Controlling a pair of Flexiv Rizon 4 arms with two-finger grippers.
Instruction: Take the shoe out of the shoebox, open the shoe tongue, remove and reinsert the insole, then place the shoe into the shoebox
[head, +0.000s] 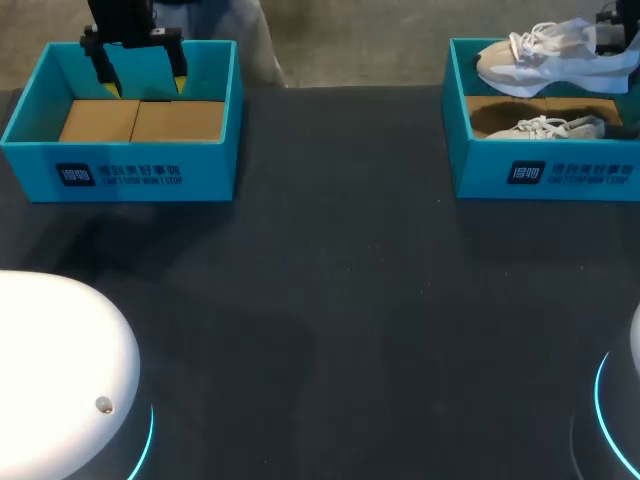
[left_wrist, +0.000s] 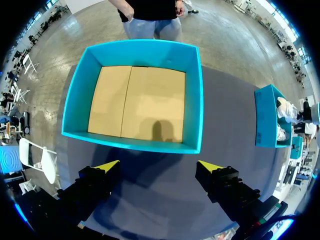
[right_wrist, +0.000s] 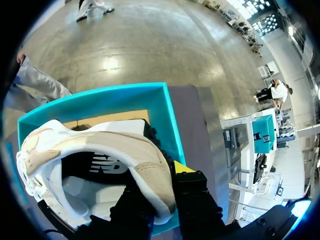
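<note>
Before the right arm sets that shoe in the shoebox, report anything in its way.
Nothing visible. The right claw holds the shoe above the shoebox; the second shoe lies lower, inside it, and the cardboard beside it is bare.

Dark table (head: 330, 300); teal box (head: 120, 175) far left, tan cardboard lining (head: 140, 120) inside.

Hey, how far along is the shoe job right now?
Nearly done. The right gripper grips one shoe by its heel, lifted over the right box; a second shoe lies inside. Only boxing is left. The left gripper hangs open near the empty left box.
</note>
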